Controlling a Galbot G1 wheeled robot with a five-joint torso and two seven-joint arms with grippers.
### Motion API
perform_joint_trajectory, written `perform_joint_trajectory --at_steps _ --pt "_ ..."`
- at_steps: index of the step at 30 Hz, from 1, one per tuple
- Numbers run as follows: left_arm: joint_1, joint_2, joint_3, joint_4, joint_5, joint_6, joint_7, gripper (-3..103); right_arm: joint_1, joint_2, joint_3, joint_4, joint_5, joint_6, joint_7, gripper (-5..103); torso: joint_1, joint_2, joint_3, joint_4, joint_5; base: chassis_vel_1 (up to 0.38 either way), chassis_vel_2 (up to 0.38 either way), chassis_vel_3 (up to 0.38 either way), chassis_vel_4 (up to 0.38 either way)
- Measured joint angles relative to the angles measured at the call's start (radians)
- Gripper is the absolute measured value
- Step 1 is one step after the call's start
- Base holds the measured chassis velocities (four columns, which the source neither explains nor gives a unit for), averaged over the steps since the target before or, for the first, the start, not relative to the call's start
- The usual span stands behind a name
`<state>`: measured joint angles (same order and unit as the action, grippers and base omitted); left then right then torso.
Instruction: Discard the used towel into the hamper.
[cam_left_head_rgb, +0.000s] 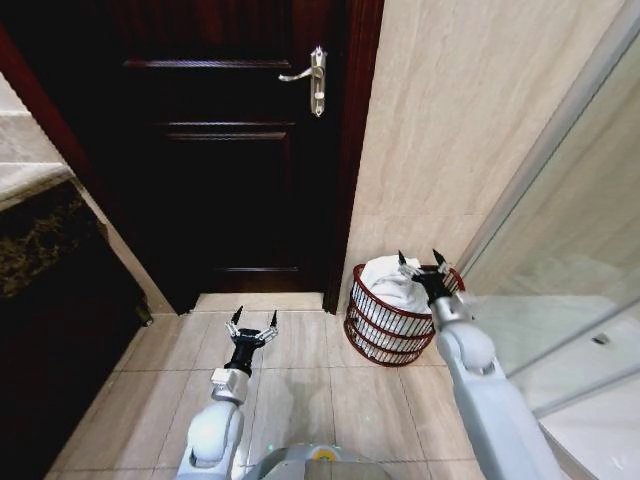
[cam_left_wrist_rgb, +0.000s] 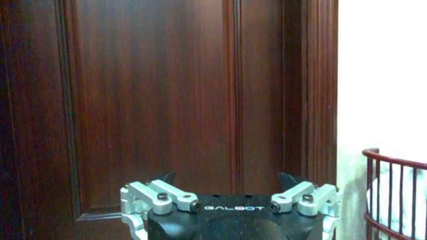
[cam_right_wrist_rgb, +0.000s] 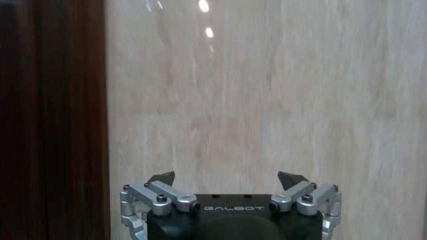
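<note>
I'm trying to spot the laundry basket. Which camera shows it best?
The head view: the whole hamper stands on the floor by the wall, with a white towel inside and the open right gripper above it. The left wrist view catches just its rim at the edge. The right wrist view faces the wall.

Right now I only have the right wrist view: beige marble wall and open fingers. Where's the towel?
Observer: The white towel lies inside the dark red-brown wire hamper, by the door frame.
Operator: And my right gripper?
Observer: The right gripper hovers open above the hamper's rim, holding nothing.
Operator: The left one?
Observer: The left gripper is open, well above the floor tiles, facing the dark wooden door.
</note>
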<state>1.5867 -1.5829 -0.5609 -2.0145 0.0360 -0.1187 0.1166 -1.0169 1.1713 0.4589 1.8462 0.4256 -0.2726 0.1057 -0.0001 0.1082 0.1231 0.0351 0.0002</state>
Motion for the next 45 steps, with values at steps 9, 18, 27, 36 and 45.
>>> perform_joint_trajectory --at_steps 9,18,27,36,45 --pt "-0.013 -0.026 0.025 0.014 0.044 -0.007 0.009 100 0.115 -0.046 -0.095 -0.2 0.083 -0.036 0.002 100 0.0 0.0 0.0 0.0002 0.0001 0.0 0.0 0.0 0.0" --pt "0.004 -0.026 0.022 0.007 0.051 -0.03 0.017 100 0.069 -0.108 -0.104 -0.153 0.145 -0.18 0.049 100 0.0 0.0 0.0 0.0002 -0.0001 0.0 0.0 0.0 0.0" --pt "0.006 -0.026 0.024 0.008 0.055 -0.045 0.021 100 0.006 -0.205 -0.065 -0.125 0.206 -0.309 0.068 100 0.0 0.0 0.0 0.0002 -0.0001 0.0 0.0 0.0 0.0" --pt "-0.003 -0.026 0.032 0.016 0.061 -0.047 0.025 100 0.094 -0.245 -0.139 -0.181 0.304 -0.45 0.068 100 0.0 0.0 0.0 0.0001 -0.0007 0.0 0.0 0.0 0.0" --pt "-0.004 -0.025 0.031 0.024 0.059 -0.05 0.027 100 0.188 -0.202 -0.243 -0.306 0.301 -0.461 0.065 100 0.0 0.0 -0.001 -0.0004 -0.0024 0.0 0.0 0.0 0.0"
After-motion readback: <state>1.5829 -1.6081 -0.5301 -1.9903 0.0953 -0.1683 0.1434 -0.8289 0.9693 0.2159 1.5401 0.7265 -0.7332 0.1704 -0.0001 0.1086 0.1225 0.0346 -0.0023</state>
